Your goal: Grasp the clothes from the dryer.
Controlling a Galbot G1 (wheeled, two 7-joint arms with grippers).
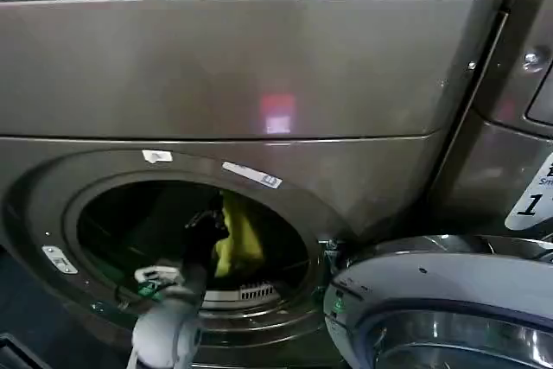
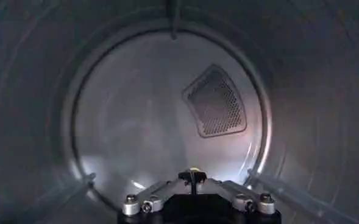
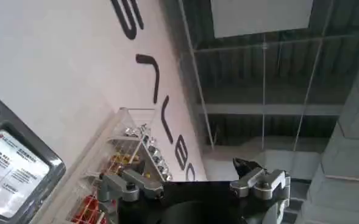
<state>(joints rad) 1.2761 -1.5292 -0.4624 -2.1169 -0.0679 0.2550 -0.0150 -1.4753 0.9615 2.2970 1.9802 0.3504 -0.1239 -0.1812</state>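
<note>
The clothes (image 1: pixel 237 235) hang as a yellow-green bundle inside the porthole of the dryer (image 1: pixel 259 66), right of the opening's middle, with their long axis running up and down. My left gripper (image 1: pixel 207 226) is reached in through the opening, and in the head view its dark tip sits just beside the cloth on the cloth's left edge, seemingly touching it. Whether the fingers have actually closed on fabric I cannot tell from here; the tip is a dark shape against a dark drum. In the left wrist view the gripper's base (image 2: pixel 194 204) looks straight down the drum at the rear wall and its perforated vent (image 2: pixel 216 101), with a small bit of yellow at the closed fingertips, so I judge the garment lies at the fingertips, straight ahead. The left arm is clearly the nearer one. My right gripper (image 3: pixel 194 182) is parked away from the machine, pointing up toward a wall with lettering and a ceiling, its fingers spread and empty.
</note>
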